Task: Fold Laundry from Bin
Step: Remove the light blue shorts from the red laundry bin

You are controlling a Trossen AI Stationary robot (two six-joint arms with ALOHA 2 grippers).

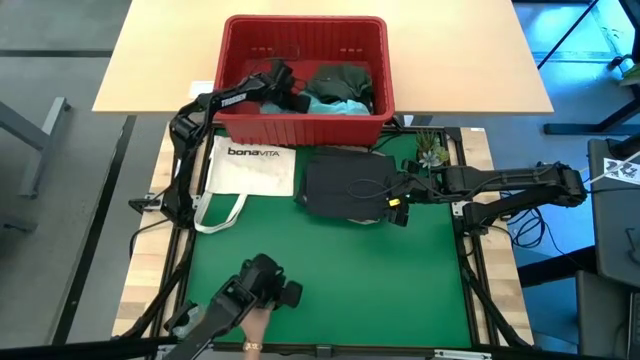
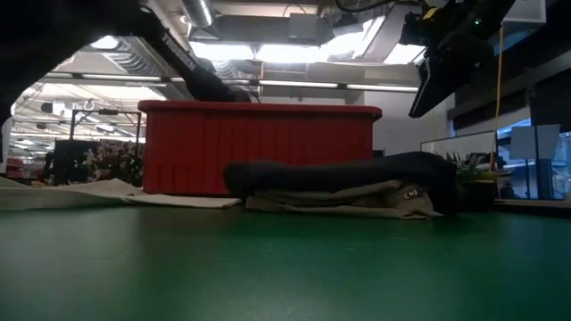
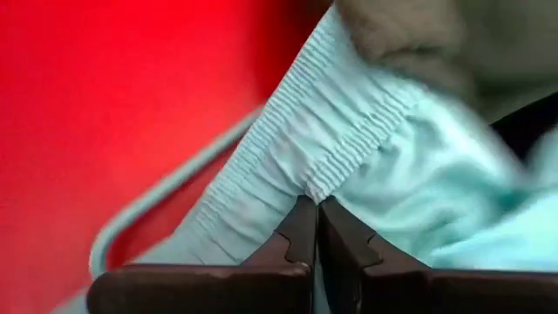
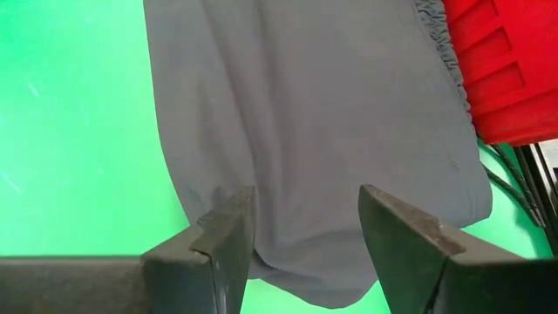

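So from where I'm driving this, the left gripper is down inside the red bin at the far side of the table, and its fingers are pinched together on the light turquoise garment, right at the gathered elastic edge. I'd call that a good spot to take hold, since the ribbed band is thicker and less slippery than the thin cloth beside it. The stuff looks very light and floppy, so I expect it to trail and maybe drag the dark green garment lying next to it in the bin

Moving right, the white tote bag lies flat just in front of the bin. Beside it on the green mat sits the dark grey garment, folded, on top of the khaki-tan one. The right gripper hangs over the grey one's near right corner with its fingers apart, holding nothing. A person's hand shows at the near edge
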